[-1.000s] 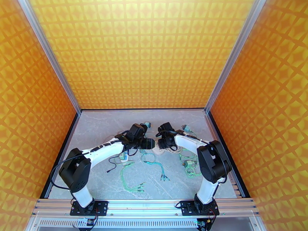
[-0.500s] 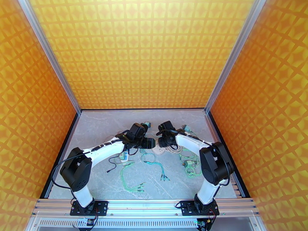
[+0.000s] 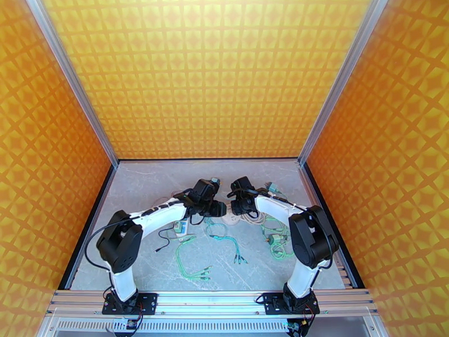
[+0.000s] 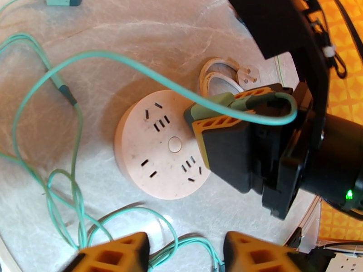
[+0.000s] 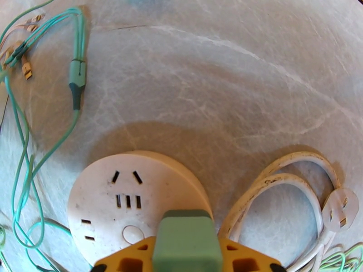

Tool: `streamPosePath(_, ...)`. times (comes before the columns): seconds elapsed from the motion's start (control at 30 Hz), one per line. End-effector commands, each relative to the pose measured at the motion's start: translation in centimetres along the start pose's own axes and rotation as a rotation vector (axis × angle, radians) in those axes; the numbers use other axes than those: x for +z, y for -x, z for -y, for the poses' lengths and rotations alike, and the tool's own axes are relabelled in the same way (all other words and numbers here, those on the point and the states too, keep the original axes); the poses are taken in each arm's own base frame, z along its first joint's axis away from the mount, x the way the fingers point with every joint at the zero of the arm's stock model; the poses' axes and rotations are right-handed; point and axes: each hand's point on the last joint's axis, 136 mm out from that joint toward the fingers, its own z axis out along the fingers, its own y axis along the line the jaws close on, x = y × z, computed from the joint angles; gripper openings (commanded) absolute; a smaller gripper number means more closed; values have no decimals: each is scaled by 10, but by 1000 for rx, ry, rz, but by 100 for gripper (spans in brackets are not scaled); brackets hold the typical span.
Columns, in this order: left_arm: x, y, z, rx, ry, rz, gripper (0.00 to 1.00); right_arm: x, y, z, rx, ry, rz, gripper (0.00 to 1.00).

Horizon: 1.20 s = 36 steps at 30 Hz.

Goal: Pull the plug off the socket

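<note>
The green plug [image 5: 183, 239] sits over the rim of the round white socket [image 5: 113, 196], which lies flat.

The table [image 3: 143, 183] has a grey, marbled top. Near its middle a round white socket [image 4: 154, 150] lies flat, with its slots facing up. Just beside it lies a white cord [image 5: 286, 177], folded in a loop and ending in a white plug [image 5: 339, 215]. Thin green cables [image 3: 193, 262] lie in loose loops over the near half of the table, some crossing each other. A small white block [image 3: 181, 227] lies left of the socket.
</note>
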Motion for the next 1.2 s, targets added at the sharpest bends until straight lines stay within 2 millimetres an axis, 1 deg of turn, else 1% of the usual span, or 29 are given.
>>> streamPosePath(0.0, 12, 2, 7, -41, -25, -41, 25, -10, -15, 2, 137, -20, -33, 7)
streamPosePath(0.17, 32, 7, 11, -109, -60, -64, 10, -10, -21, -2, 232, -18, -46, 6)
streamPosePath(0.23, 42, 4, 4, -141, -40, -88, 5, -9, -23, -5, 243, -18, -49, 6)
streamPosePath(0.27, 44, 10, 8, -146, -43, -86, 0, -9, -24, -5, 248, -17, -49, 6)
streamPosePath(0.37, 59, 5, 0, -186, -17, -118, 0, -7, -25, -6, 262, -19, -53, 4)
streamPosePath(0.4, 62, 5, -2, -195, -15, -124, 0, -7, -24, -6, 264, -18, -53, 1)
streamPosePath(0.47, 68, 2, -3, -213, -22, -135, 0, -6, -26, -6, 268, -20, -57, 0)
streamPosePath(0.57, 74, -2, -8, -236, -10, -154, 0, -4, -27, -7, 273, -15, -62, 0)
streamPosePath(0.77, 87, -14, -25, -274, 32, -195, 0, 1, -32, -9, 273, -8, -81, 0)
streamPosePath(0.93, 94, -31, -46, -330, 106, -264, 0, 0, -33, -9, 263, -6, -82, 0)
streamPosePath(1.0, 95, -39, -57, -343, 166, -305, 0, -2, -33, -8, 250, -20, -82, 0)
streamPosePath(1.07, 95, -45, -61, -346, 190, -329, 0, -4, -33, -10, 203, -55, -82, 0)
streamPosePath(1.17, 96, -47, -64, -348, 197, -336, 0, -1, -34, -20, 172, -57, -91, 0)
